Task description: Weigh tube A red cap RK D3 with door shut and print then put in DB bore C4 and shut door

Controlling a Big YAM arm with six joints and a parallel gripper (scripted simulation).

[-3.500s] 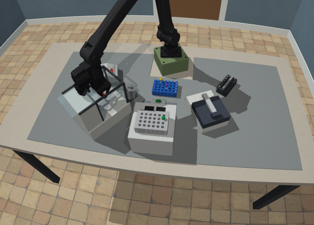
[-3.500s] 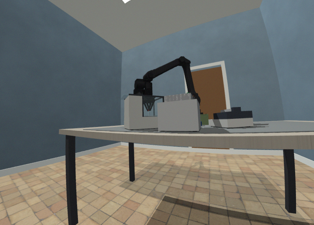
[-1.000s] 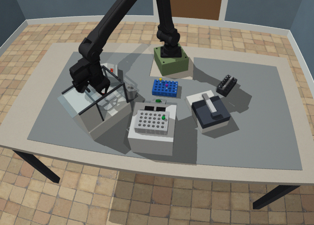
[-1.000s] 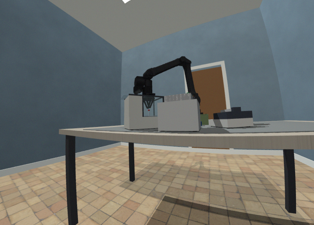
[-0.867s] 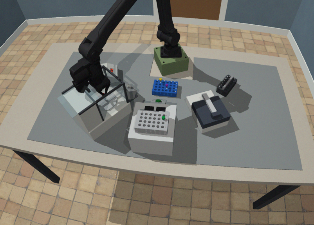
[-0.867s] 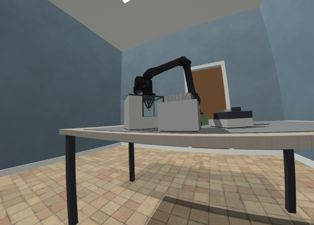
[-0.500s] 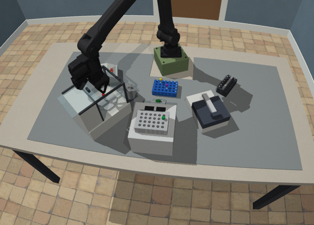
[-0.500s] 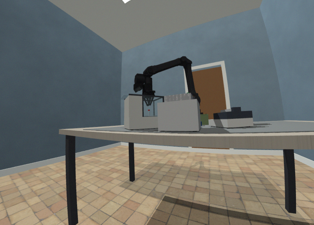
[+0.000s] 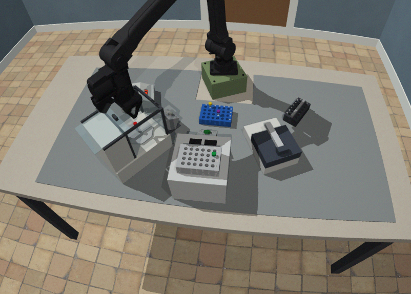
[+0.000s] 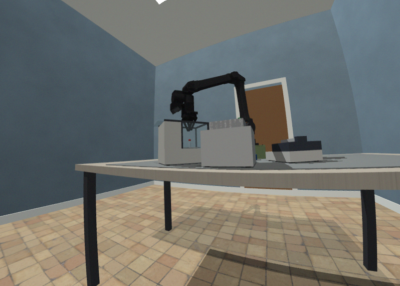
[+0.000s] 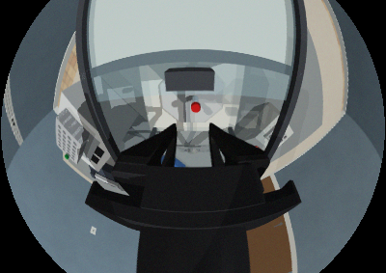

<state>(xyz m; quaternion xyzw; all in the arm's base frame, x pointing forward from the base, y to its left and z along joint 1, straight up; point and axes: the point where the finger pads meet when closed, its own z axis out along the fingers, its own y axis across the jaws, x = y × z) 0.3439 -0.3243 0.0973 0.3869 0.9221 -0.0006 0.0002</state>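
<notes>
Tube A (image 9: 135,123) (image 10: 189,142) (image 11: 195,107), red-capped, stands upright near the middle of the pan (image 11: 169,99) inside the glass box of the balance (image 9: 144,159) (image 10: 171,144). My gripper (image 9: 134,116) (image 10: 189,130) (image 11: 192,127) is open and empty, with its fingertips apart above the cap, at the top of the box. The glass door (image 9: 99,128) (image 11: 193,22) is slid back, leaving the top open above the tube; its dark handle (image 9: 115,117) (image 11: 189,80) is beside my gripper. I cannot make out the PRINT key or the balance's lamp.
A white station (image 9: 199,188) with a grey bored block holds a green-capped tube (image 9: 213,153). The blue rack (image 9: 216,121) holds yellow- and purple-capped tubes. A navy-lidded station (image 9: 282,158) and a black block (image 9: 296,111) stand farther right. A station with red digits (image 9: 146,91) stands beside the balance.
</notes>
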